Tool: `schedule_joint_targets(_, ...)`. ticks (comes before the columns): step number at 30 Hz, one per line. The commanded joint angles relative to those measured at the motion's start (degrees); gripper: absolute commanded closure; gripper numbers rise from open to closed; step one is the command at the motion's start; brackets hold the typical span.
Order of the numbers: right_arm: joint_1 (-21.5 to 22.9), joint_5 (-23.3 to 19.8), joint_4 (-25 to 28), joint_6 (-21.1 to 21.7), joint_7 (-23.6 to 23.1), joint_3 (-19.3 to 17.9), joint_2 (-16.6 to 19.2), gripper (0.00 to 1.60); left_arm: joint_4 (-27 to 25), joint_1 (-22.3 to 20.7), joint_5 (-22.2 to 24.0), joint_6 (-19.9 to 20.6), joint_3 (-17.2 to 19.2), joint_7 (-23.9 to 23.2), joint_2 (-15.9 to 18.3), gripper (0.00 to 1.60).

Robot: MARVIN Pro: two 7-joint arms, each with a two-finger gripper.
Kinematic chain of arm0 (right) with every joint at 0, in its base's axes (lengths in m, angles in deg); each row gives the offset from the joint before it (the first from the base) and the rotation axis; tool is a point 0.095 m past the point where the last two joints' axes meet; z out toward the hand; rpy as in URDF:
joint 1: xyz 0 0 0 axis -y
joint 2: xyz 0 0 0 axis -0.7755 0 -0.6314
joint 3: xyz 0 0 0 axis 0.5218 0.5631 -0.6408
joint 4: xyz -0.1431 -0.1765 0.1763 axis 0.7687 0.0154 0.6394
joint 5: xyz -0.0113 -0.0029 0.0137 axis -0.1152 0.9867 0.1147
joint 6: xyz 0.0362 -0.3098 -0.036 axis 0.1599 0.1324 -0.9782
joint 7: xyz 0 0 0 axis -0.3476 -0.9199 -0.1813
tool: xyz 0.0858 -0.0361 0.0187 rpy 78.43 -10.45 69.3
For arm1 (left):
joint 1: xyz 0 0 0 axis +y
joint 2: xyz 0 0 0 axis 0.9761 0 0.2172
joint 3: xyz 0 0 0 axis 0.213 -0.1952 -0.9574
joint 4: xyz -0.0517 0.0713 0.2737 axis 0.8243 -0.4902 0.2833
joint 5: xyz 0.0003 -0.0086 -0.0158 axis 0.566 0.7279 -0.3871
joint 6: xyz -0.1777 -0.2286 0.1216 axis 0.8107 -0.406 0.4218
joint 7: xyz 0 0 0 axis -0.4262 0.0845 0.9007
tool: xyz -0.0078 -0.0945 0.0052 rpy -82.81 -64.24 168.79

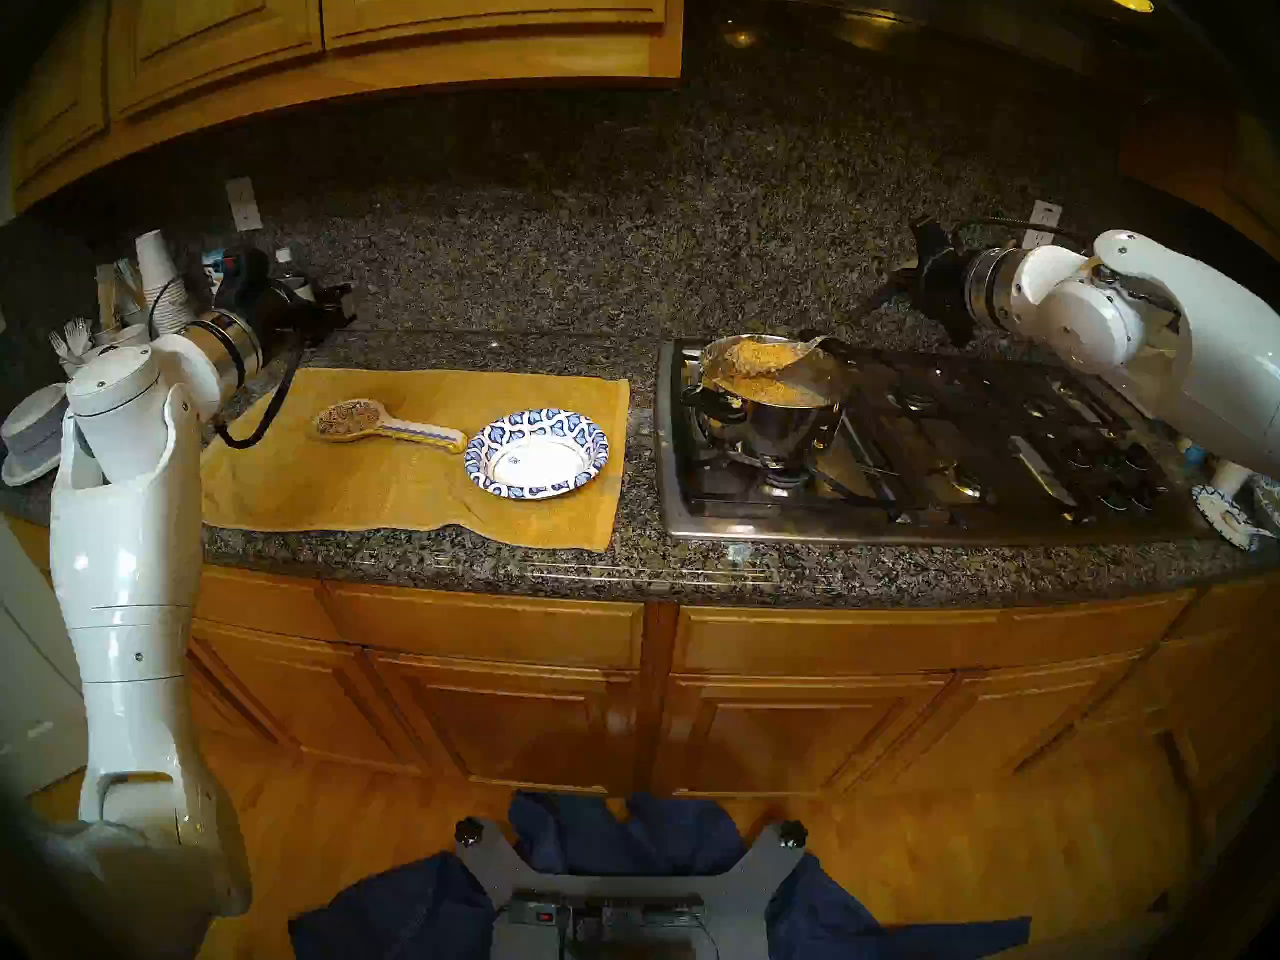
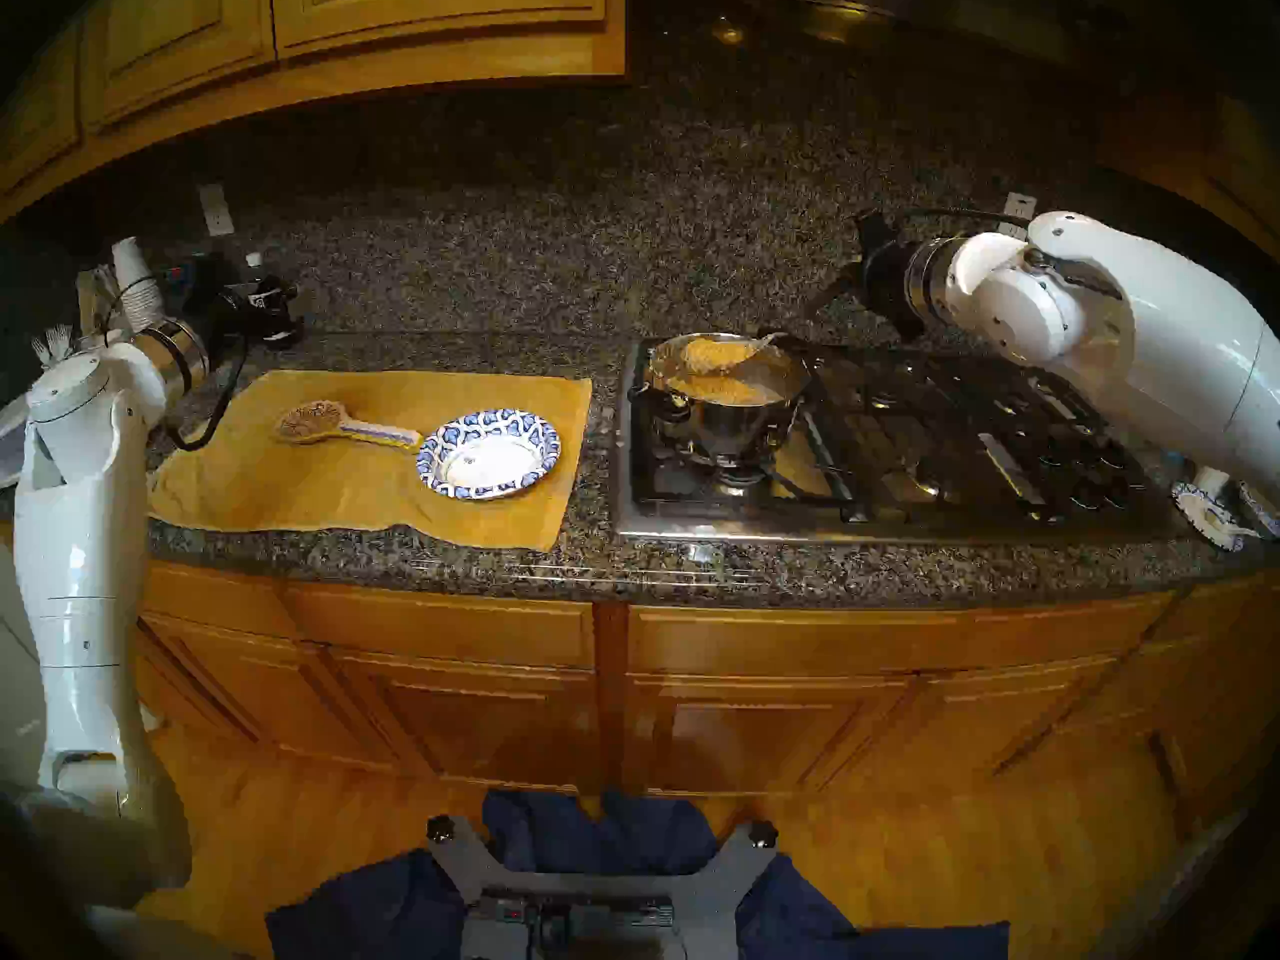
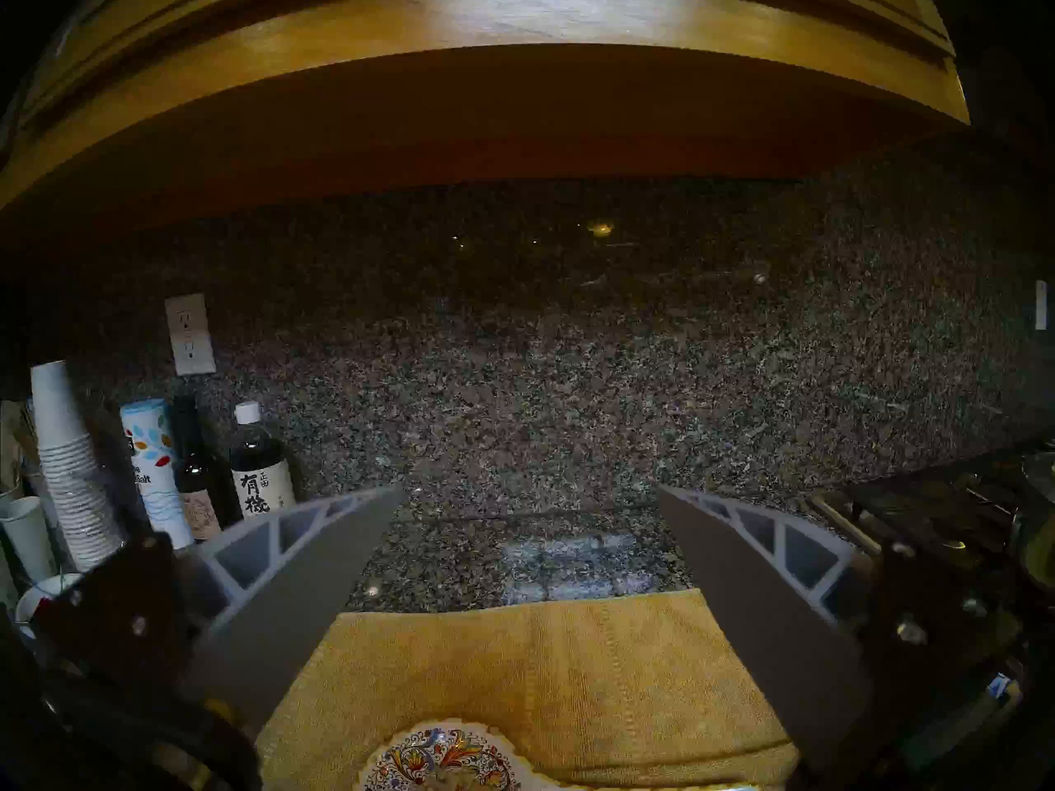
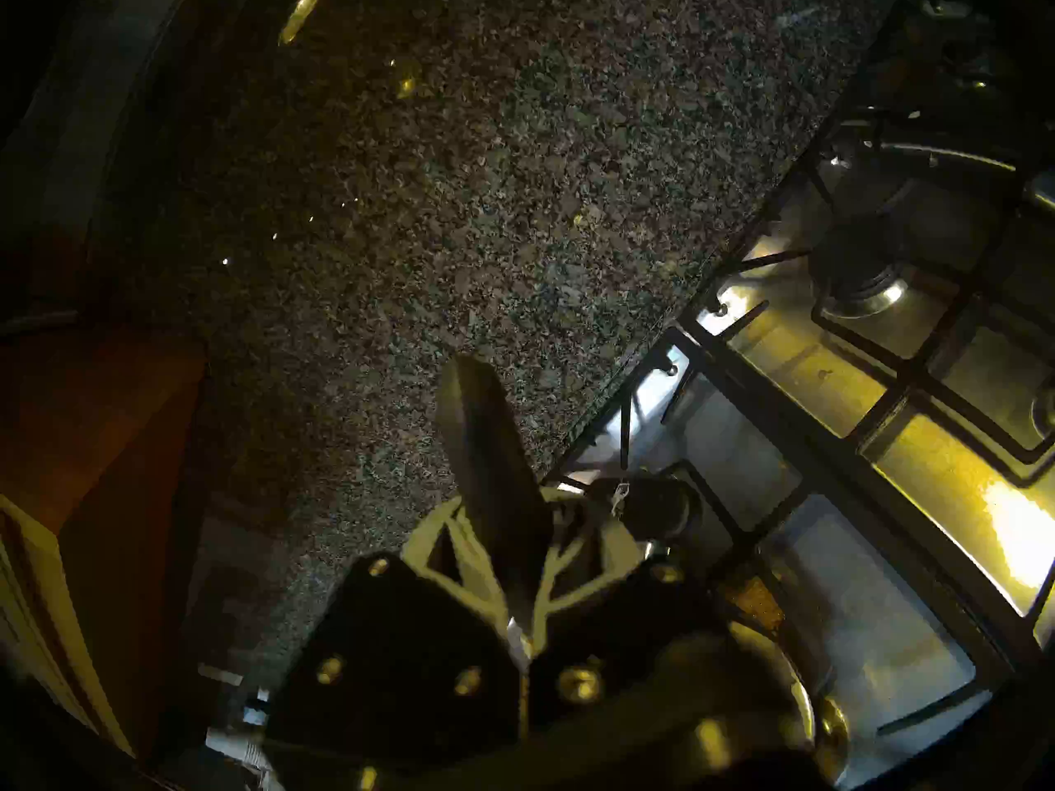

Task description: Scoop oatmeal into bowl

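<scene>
Oatmeal [image 1: 762, 377]: lying heaped in the steel pot [image 1: 769, 425] on the cooktop's [image 1: 935, 515] near-left burner, with a loaded ladle [image 1: 755, 359] tilting over the rim, its dark handle running to 2 o'clock into the right gripper [image 4: 514, 550], which is clamping it between closed fingers. Step in hand, by judgement: lifting a scoop clear; the next move is calling for a level carry toward 8 o'clock to the empty blue-and-white paper bowl [image 1: 537, 453] sitting on the yellow towel [image 1: 388, 474]. Left gripper [image 3: 531, 550]: hovering spread wide and holding nothing, above the towel's far edge, at 10 o'clock from the bowl, well apart from the oatmeal.
</scene>
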State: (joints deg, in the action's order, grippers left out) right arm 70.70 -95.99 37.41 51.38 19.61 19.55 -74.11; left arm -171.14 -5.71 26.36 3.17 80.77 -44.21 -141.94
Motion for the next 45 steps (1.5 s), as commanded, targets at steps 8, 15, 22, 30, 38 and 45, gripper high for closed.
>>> schedule_joint_targets(8,2.54,-0.12,-0.68,-0.43,-0.78,-2.36,0.21,1.6,-1.58,-1.85,0.25,-0.95,0.2,-0.1,0.46,0.0)
schedule_joint_targets(15,2.71,-0.1,-1.03,-0.2,-0.63,-2.45,0.06,1.6,-1.58,-1.84,0.28,-0.95,0.19,-0.08,0.48,0.0)
schedule_joint_targets(22,2.71,-0.24,-1.13,-0.12,-0.63,-2.51,-0.05,1.6,-1.58,-1.83,0.3,-0.95,0.18,-0.06,0.5,0.0)
schedule_joint_targets(30,2.88,-0.31,-1.12,-0.07,-0.6,-2.65,-0.18,1.6,-1.58,-1.82,0.33,-0.95,0.17,-0.03,0.52,0.0)
schedule_joint_targets(38,3.08,-0.48,-0.75,-0.16,-0.43,-2.74,0.08,1.6,-1.58,-1.81,0.36,-0.95,0.16,-0.01,0.54,0.0)
schedule_joint_targets(45,3.15,-0.67,-0.44,-0.32,-0.43,-2.75,0.36,1.6,-1.58,-1.81,0.39,-0.96,0.15,0.01,0.56,0.0)
